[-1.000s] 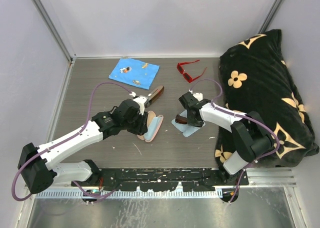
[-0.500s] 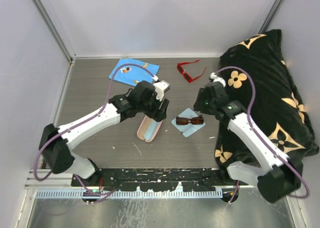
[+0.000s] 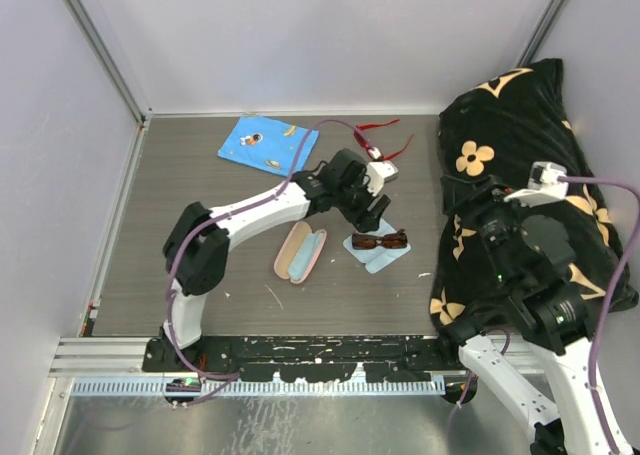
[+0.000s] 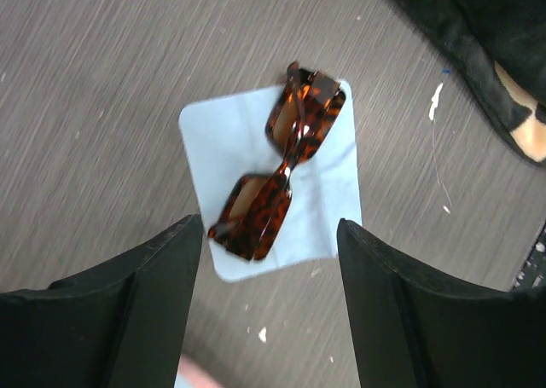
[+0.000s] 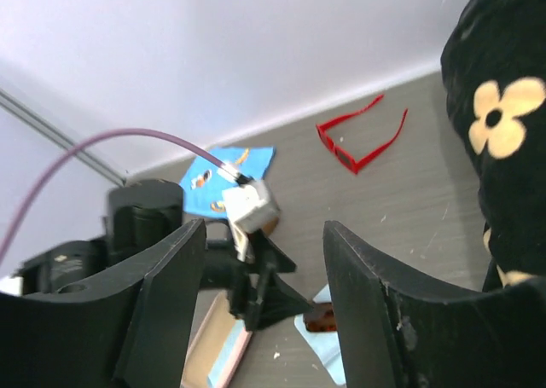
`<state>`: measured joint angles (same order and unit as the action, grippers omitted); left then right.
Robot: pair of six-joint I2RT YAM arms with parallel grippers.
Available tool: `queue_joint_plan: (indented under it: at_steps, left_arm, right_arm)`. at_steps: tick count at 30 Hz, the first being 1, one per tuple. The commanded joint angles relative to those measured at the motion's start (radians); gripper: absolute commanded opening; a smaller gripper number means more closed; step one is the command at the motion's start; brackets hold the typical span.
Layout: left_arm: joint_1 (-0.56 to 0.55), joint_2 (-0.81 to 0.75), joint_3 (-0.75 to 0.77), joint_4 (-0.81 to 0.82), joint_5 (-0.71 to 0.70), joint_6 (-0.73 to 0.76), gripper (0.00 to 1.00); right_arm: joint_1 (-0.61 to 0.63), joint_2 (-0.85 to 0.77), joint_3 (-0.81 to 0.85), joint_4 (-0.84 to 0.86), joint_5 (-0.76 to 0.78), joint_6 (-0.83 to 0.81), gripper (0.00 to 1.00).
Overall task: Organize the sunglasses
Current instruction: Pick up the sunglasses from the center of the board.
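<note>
The dark brown sunglasses [image 3: 378, 241] lie folded on a small light blue cloth [image 3: 380, 257]. In the left wrist view they [image 4: 281, 170] sit just ahead of my open, empty left gripper [image 4: 269, 234]. From above, the left gripper [image 3: 372, 215] hovers just behind them. The red sunglasses [image 3: 383, 138] lie unfolded near the back wall, partly crossed by the left arm's cable; they also show in the right wrist view [image 5: 358, 145]. My right gripper [image 3: 478, 207] is raised high over the blanket's edge, open and empty [image 5: 264, 226].
An open pink glasses case [image 3: 300, 253] lies left of the brown pair. A blue cartoon-print cloth [image 3: 262, 143] lies at the back left. A black blanket with yellow flowers [image 3: 540, 125] fills the right side. Walls close the back and sides.
My left arm swung right, from over the pink case to above the brown sunglasses. My right arm pulled back from the sunglasses and lifted up over the blanket.
</note>
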<state>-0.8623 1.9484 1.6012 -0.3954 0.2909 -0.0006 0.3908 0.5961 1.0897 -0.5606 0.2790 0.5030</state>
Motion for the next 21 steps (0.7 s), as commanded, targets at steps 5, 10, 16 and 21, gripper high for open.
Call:
queue_joint_plan:
  at_steps: [5,10,16,21]
  left_arm:
    - [-0.106,0.166,0.197,-0.053,-0.087,0.191,0.69]
    - [-0.112,0.231,0.263,-0.089,-0.102,0.240,0.72]
    - [-0.117,0.290,0.313,-0.121,-0.154,0.281,0.73]
    - [-0.116,0.320,0.331,-0.135,-0.170,0.300,0.72]
  right_arm:
    - [0.002,-0.070,0.025,0.029,0.062,-0.078,0.64]
    - [0.001,-0.081,0.035,0.009,0.072,-0.098,0.66]
    - [0.000,-0.082,0.037,-0.008,0.067,-0.098,0.66]
    - [0.002,-0.074,0.035,-0.014,0.050,-0.098,0.66]
